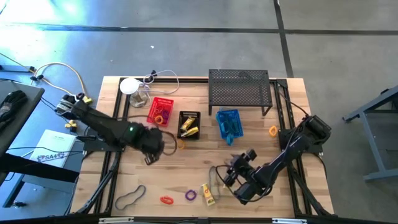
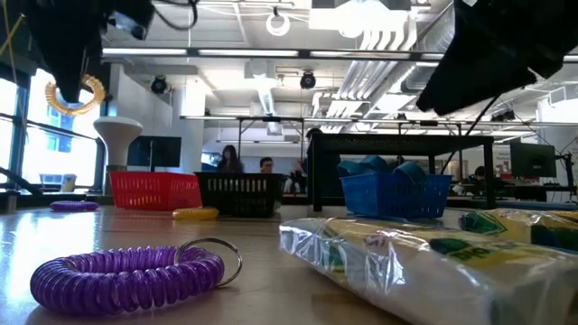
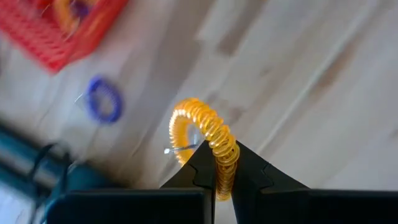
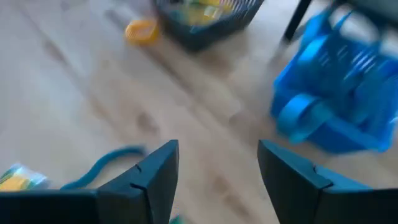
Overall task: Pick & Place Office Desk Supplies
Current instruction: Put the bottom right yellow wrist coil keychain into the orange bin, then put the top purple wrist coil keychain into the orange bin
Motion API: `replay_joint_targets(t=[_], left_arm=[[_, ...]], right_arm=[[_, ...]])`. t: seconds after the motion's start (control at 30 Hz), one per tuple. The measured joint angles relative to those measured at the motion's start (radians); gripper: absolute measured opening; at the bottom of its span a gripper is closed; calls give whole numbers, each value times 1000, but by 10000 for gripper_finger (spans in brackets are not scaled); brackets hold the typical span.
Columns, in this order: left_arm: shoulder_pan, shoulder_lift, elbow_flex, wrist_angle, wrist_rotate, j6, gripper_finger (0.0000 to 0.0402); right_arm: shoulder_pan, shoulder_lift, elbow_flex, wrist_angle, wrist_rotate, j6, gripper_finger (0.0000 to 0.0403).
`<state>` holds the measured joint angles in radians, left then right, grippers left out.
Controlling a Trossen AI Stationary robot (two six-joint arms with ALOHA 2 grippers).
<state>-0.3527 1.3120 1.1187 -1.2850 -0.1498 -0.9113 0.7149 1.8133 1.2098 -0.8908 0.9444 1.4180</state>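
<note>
Purple ring (image 2: 126,275) and clip pack (image 2: 424,257) lying closest to the low camera, near the worktop's front edge, with a red ring (image 1: 166,200) and a dark loop (image 1: 130,197) further toward the front left corner. Left gripper (image 3: 219,180) raised over the worktop's middle left, fingers pressed together on a yellow ring (image 3: 208,137), lifted clear of the wood. Right gripper (image 4: 217,168) raised over the front half right of centre, fingers spread with nothing between, a dark loop (image 1: 217,176) just beside it. Red basket (image 1: 160,110), black basket (image 1: 189,124) and blue basket (image 1: 228,123) in a row across the middle, small items inside each. Orange ring (image 1: 273,130) near the right edge. Mesh shelf (image 1: 239,85) at the back edge, white round thing (image 1: 129,85) at the back left corner
</note>
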Motion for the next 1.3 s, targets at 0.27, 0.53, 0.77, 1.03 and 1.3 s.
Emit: replay_joint_targets(t=[0.27,0.53,0.77,1.03,1.3], left_arm=[[397,-25,0,-79,66,204,14],[756,19,-2,135,72,333,15],[822,75,-2,165,22,336,40],[764,159,-2,195,11,339,96],[760,121,-2,94,166,339,110]], right_arm=[[-57,0,0,-21,75,-95,205],[-151,0,0,6,109,-238,205],[-204,0,0,57,123,-376,205],[-220,0,0,181,120,-526,205],[-220,0,0,253,110,-611,205]])
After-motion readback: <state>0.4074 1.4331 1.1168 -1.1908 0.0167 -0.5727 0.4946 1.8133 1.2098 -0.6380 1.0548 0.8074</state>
